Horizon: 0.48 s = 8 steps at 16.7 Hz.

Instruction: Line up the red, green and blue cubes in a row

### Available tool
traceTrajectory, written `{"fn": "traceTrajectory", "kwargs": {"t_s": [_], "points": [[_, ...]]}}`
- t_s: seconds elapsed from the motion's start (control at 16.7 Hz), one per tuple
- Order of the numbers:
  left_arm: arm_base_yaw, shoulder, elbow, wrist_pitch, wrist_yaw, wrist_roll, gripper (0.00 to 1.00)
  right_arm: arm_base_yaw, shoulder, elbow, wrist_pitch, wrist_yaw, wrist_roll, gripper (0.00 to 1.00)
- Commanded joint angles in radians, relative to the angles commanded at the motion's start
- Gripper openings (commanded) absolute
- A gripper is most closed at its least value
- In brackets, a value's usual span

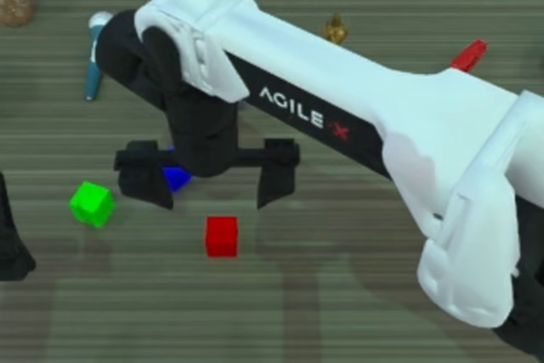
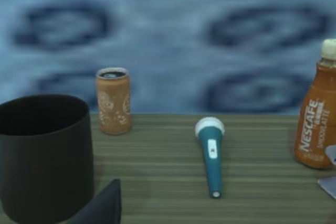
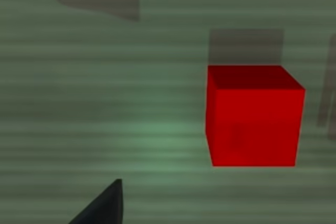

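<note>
My right arm reaches across the table to the left. Its gripper [image 1: 212, 201] hovers open and wide, holding nothing. The blue cube [image 1: 177, 178] lies mostly hidden under it, just inside the left finger [image 1: 146, 178]. The red cube [image 1: 221, 236] sits on the table in front of the gap between the fingers. It shows right of centre in the right wrist view as a red cube [image 3: 254, 116], apart from the one fingertip [image 3: 107, 203] that shows there. The green cube [image 1: 92, 203] lies to the left, outside the gripper. My left arm [image 1: 10, 252] stays parked at the left edge.
A teal microphone [image 1: 92, 57] lies at the back left, near an orange can [image 2: 113, 100]. A dark cup [image 2: 44, 150] and a Nescafe bottle [image 2: 315, 124] stand nearby. A small golden figure [image 1: 335, 30] and a narrow red object [image 1: 469, 55] sit at the back right.
</note>
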<state>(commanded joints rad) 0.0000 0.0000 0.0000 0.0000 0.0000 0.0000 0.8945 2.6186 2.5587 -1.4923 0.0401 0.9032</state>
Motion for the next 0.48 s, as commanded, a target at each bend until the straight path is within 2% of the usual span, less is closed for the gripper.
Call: {"fn": "traceTrajectory", "kwargs": {"t_s": [0.48], "points": [[-0.001, 0.008, 0.004, -0.006, 0.0, 0.002, 1.0, -0.008, -0.012, 0.036, -0.037, 0.003, -0.007, 1.0]]}}
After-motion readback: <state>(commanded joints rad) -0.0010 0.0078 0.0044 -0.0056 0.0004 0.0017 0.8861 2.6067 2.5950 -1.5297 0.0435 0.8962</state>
